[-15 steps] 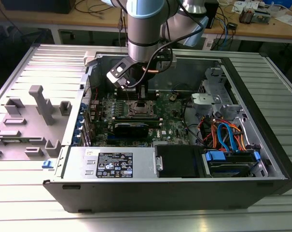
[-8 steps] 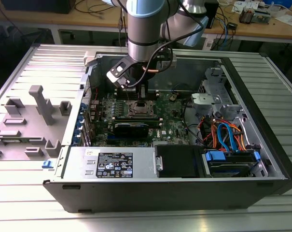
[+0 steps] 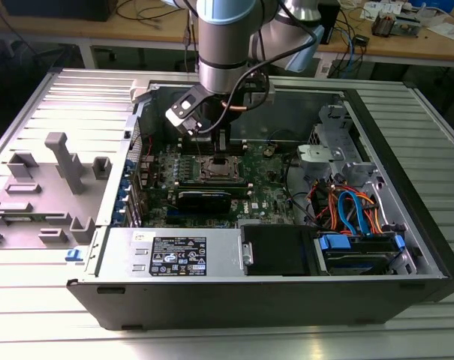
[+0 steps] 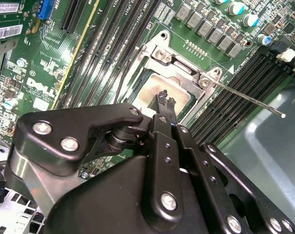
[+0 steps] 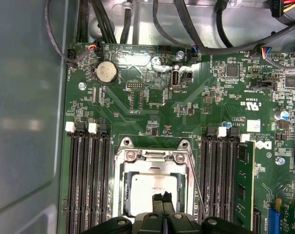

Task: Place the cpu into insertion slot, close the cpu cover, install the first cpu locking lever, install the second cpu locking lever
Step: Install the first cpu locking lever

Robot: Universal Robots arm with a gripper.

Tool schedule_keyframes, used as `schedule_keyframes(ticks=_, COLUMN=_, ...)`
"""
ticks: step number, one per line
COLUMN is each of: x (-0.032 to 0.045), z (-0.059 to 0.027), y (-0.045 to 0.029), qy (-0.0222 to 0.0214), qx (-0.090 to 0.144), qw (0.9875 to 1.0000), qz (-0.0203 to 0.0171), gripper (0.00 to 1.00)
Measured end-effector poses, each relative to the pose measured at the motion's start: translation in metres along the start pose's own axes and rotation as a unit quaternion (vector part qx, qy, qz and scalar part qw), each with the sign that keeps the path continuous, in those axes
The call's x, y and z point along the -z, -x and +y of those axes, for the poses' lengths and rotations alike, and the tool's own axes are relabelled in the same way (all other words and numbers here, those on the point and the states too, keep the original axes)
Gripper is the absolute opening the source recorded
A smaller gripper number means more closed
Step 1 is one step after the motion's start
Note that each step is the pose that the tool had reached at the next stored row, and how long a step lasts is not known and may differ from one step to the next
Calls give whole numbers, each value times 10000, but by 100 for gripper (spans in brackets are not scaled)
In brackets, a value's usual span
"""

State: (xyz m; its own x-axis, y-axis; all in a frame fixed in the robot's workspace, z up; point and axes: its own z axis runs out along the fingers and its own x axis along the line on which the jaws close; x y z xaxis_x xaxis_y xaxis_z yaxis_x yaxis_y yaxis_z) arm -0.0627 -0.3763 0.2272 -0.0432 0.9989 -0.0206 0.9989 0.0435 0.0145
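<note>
While the big grey and blue robot arm (image 3: 227, 45) hangs over the open black computer case (image 3: 249, 300) on the ribbed grey metal tabletop (image 3: 211, 337), its black hand (image 4: 165, 101) points down at the green board (image 5: 137, 97) inside. Its two thin fingers are pressed together with nothing between them. In the first wrist view their tips sit right over the small flat silver-grey square chip (image 5: 147, 190), but I cannot tell if they touch it. That chip lies flat in the square slot with the dark rim (image 5: 137, 171). A thin silver metal frame with a big square hole (image 5: 154, 156) lies down around the chip. One thin silver lever rod (image 4: 245, 97) sticks out from a corner of the frame, over the long black memory slots (image 4: 225, 114).
</note>
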Motion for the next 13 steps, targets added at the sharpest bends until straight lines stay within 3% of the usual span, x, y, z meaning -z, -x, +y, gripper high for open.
schedule_keyframes(ticks=13, x=69, z=1, y=1, qy=0, qx=0, qw=10000, qz=0, gripper=11)
